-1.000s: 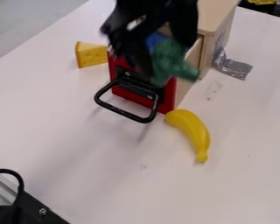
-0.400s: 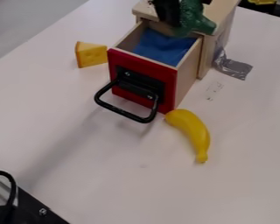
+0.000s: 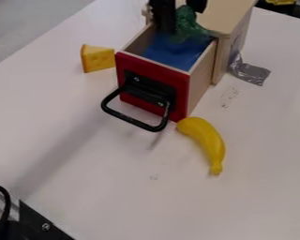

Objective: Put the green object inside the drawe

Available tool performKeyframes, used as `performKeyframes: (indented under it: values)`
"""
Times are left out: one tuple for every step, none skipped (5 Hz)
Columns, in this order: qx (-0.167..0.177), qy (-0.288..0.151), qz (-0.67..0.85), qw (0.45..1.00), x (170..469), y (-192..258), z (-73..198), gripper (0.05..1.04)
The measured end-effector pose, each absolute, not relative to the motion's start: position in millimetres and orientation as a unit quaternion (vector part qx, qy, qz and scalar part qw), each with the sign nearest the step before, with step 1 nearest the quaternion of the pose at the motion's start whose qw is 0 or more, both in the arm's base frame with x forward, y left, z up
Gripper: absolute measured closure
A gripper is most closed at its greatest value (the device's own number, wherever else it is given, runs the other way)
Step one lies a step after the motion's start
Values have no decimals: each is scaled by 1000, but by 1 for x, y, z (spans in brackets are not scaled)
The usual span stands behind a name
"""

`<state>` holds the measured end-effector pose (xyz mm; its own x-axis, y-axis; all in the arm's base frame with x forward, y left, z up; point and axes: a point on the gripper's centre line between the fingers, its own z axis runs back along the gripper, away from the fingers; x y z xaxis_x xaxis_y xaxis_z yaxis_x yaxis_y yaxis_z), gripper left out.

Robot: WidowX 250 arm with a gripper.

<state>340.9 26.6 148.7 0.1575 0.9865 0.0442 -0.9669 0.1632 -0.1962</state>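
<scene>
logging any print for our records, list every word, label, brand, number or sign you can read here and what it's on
No text can be read.
White table: faint dark marks near the silvery strip, too faint to tell if they are writing.
Red drawer front, banana and cheese wedge: no print visible.

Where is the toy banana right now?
In the camera view, the toy banana lies right of centre on the table, its upper end beside the red drawer front's lower right corner.
</scene>
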Motion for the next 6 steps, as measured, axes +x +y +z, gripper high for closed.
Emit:
performKeyframes:
  values:
    - [-56,-79,657,747,344,40,140,179]
    - [-52,-78,663,743,349,48,136,141]
    - [-56,-79,667,739,349,52,138,79]
    - [-56,-78,666,740,349,52,138,84]
    - [-57,-69,667,740,347,50,137,84]
    - [-64,-73,663,742,343,47,149,84]
